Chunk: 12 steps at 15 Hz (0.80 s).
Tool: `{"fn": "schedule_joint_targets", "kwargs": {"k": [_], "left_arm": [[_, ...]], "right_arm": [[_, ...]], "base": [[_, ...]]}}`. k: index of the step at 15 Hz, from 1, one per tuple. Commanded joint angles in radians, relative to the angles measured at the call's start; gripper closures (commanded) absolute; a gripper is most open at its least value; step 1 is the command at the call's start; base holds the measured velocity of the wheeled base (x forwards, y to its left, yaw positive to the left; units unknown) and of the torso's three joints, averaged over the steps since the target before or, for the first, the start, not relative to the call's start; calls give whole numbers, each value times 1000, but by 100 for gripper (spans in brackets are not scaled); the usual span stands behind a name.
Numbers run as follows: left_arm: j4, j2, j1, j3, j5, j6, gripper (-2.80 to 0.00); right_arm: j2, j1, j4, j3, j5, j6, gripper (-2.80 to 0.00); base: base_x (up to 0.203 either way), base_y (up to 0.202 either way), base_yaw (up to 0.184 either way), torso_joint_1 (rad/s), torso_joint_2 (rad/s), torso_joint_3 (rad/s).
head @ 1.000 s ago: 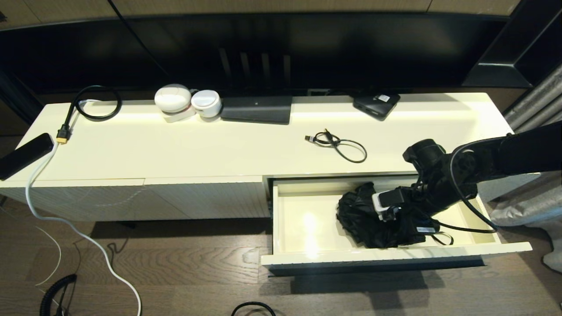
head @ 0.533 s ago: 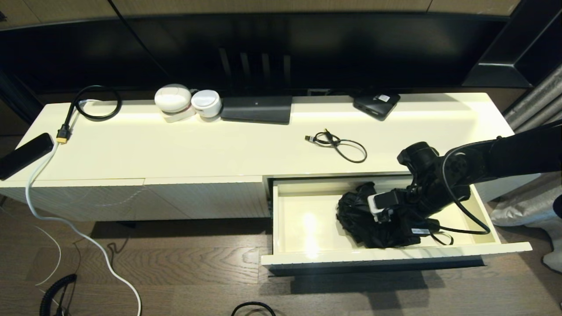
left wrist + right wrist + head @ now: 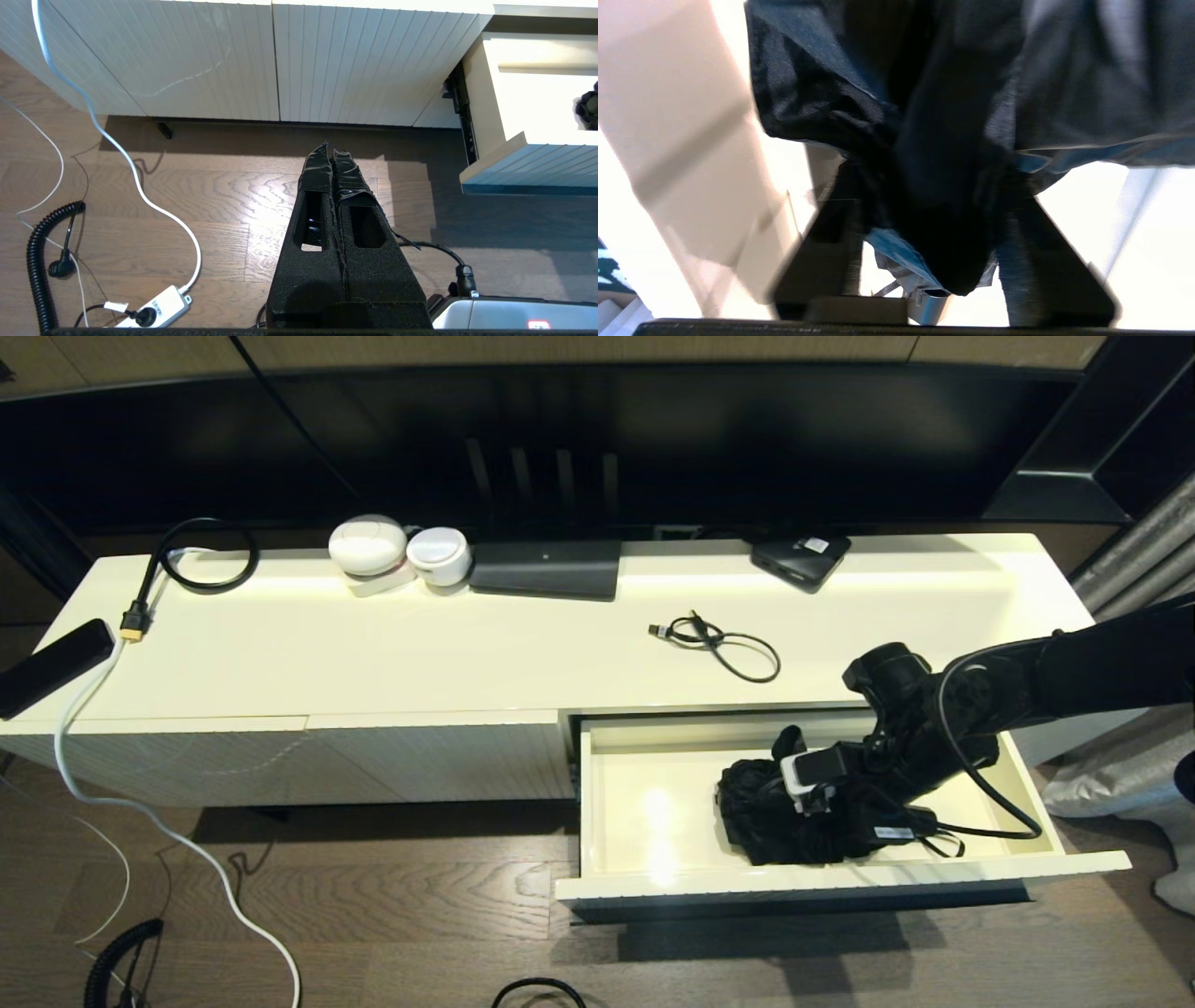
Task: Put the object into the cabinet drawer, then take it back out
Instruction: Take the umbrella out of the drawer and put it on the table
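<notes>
The cabinet drawer [image 3: 653,885] stands pulled out at the right of the cream cabinet; its ribbed front also shows in the left wrist view [image 3: 528,161]. A crumpled black fabric bundle [image 3: 761,812] with a strap lies inside on the drawer floor. My right gripper [image 3: 786,786] reaches into the drawer from the right and is open, its fingers [image 3: 789,743] straddling the bundle [image 3: 934,93]. In the right wrist view the gripper [image 3: 934,186] has dark cloth filling the gap between its spread fingers. My left gripper [image 3: 331,150] hangs shut and parked above the wooden floor.
On the cabinet top lie a looped black cable [image 3: 724,644], a black box [image 3: 801,558], a flat dark unit [image 3: 546,569] and two white round devices [image 3: 369,546]. A white cable [image 3: 93,784] trails to the floor, where a power strip [image 3: 154,308] and coiled cord [image 3: 37,261] lie.
The right arm has shifted slightly left. The bundle now sits lower and flatter in the drawer, and one finger shows behind it as the fingers have spread.
</notes>
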<state>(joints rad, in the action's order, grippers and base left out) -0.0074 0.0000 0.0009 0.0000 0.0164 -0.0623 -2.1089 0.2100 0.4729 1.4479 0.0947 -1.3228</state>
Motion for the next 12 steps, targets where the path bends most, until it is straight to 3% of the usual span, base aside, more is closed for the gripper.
{"fn": "schedule_joint_targets", "kwargs": {"k": [1, 12], "left_arm": [[0, 0, 0, 0, 0, -1, 0], [0, 0, -1, 1, 0, -1, 0]], "right_arm": [[5, 0, 4, -4, 0, -3, 0], [165, -13, 4, -57, 0, -5, 0]], "base": [[0, 0, 0, 0, 0, 0], [0, 0, 0, 0, 0, 0]]}}
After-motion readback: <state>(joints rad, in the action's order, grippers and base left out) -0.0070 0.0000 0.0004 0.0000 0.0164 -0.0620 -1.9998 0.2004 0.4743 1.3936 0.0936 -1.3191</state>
